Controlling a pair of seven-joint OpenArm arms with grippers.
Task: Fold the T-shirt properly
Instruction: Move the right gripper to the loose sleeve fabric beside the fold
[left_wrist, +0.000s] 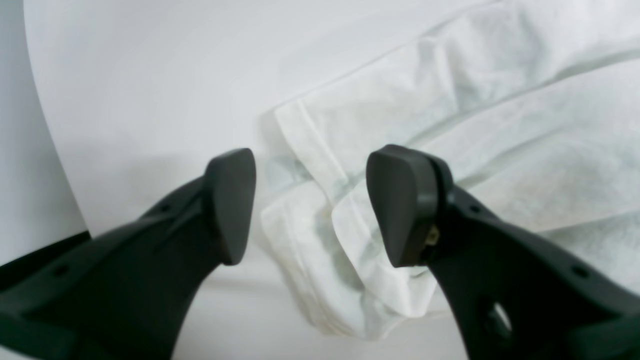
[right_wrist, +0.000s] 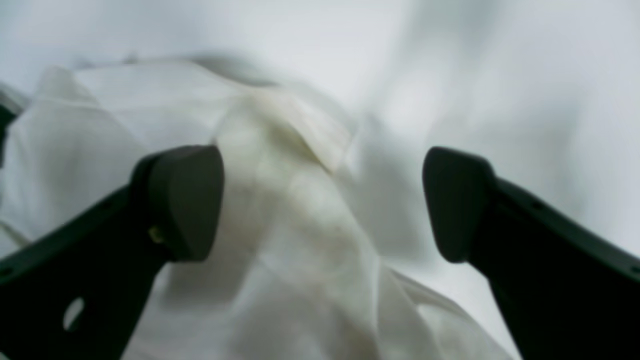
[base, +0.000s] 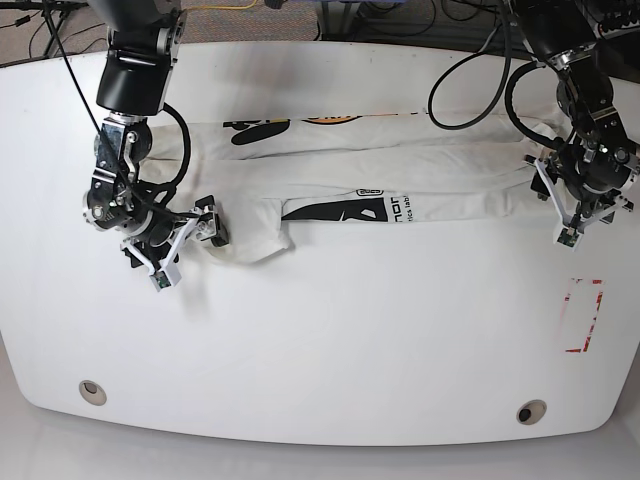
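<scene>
The cream T-shirt (base: 400, 165) lies on the white table (base: 330, 340) as a long wrinkled band, with black lettering (base: 345, 211) and some orange print at its far edge. My left gripper (base: 553, 208) is open at the band's right end. In the left wrist view (left_wrist: 315, 210) its jaws stand over a folded hem corner of the shirt (left_wrist: 500, 125), part open and empty. My right gripper (base: 188, 253) is open at the band's left end. In the right wrist view (right_wrist: 320, 205) raised, blurred cloth (right_wrist: 280, 210) lies between the spread fingers.
A red outlined mark (base: 583, 315) sits on the table at the front right. Two round holes (base: 92, 390) (base: 531, 411) lie near the front edge. Cables (base: 470, 80) hang over the back edge behind the arms.
</scene>
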